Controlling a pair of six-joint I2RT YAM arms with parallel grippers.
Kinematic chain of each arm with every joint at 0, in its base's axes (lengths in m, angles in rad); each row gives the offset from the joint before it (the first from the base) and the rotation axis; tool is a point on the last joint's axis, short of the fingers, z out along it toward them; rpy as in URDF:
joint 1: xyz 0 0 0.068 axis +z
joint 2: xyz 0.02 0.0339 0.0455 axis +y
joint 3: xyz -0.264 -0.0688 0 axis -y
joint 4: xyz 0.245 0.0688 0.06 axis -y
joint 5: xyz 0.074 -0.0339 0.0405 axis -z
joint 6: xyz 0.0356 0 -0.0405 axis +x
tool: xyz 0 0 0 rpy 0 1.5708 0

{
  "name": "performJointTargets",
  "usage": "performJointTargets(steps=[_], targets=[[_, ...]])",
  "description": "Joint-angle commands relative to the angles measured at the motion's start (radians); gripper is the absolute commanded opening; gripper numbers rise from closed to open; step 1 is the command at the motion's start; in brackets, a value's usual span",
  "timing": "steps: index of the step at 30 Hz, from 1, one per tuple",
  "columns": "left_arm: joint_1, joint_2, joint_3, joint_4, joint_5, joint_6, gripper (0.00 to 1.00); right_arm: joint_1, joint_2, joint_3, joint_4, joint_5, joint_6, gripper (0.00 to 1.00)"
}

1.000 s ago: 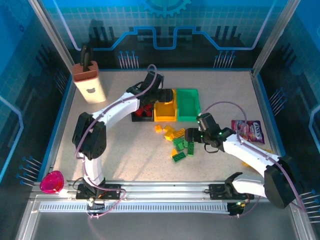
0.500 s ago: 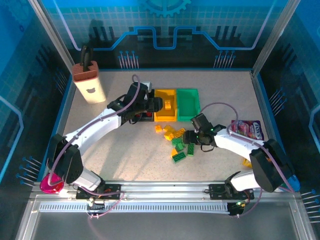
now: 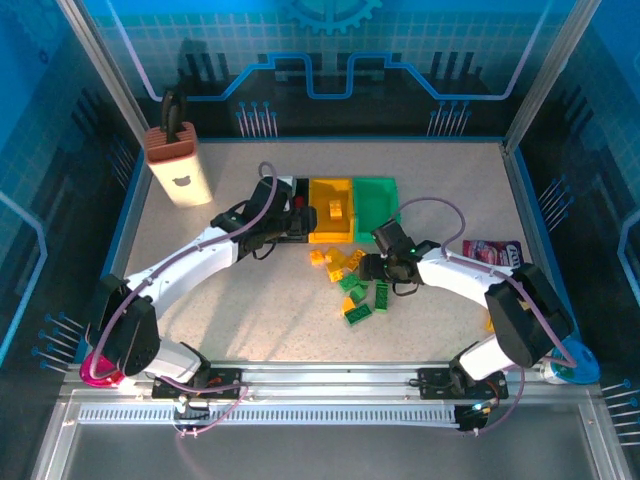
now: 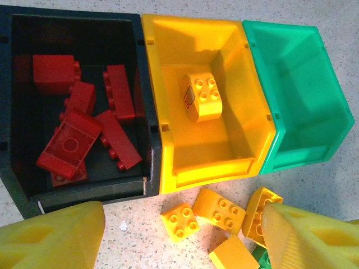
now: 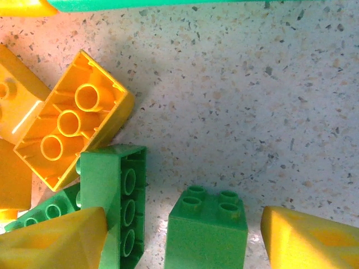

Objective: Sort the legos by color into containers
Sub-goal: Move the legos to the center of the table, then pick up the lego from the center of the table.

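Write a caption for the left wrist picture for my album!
Red bricks lie in the black bin, one yellow brick in the yellow bin, none in the green bin.

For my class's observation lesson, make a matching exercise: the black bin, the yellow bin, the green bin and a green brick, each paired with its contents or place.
Things: 1 black bin; 2 yellow bin; 3 green bin; 4 green brick.
Matches: a one yellow brick inside; b on the table, on its side; c several red bricks inside; d nothing inside.
Pairs: 1-c, 2-a, 3-d, 4-b.
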State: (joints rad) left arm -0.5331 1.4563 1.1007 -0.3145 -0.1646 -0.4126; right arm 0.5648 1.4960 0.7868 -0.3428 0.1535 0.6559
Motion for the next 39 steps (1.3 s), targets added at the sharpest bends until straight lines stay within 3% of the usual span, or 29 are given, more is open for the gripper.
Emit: performJointTargets(steps=[1,9,23,33,39], targets=[[-0.003,-0.029,-0.016,0.008,-0.016,-0.007,0.74,0.012,-0.042,-0.022,-0.06,0.049,0.022,0.73],[-0.003,-0.028,-0.026,0.018,-0.012,-0.013,0.74,0.003,-0.143,-0.058,-0.062,0.073,0.022,0.74],[-0.005,-0.052,-0.08,0.023,-0.004,-0.041,0.74,0.012,0.002,-0.043,-0.035,0.051,0.033,0.65],[-0.013,-0.068,-0.148,0.03,-0.012,-0.063,0.73,0.043,-0.017,0.007,-0.079,0.115,0.006,0.37],[-0.053,-0.064,-0.192,0.028,-0.031,-0.081,0.73,0.022,-0.073,0.102,-0.124,0.175,-0.055,0.31]])
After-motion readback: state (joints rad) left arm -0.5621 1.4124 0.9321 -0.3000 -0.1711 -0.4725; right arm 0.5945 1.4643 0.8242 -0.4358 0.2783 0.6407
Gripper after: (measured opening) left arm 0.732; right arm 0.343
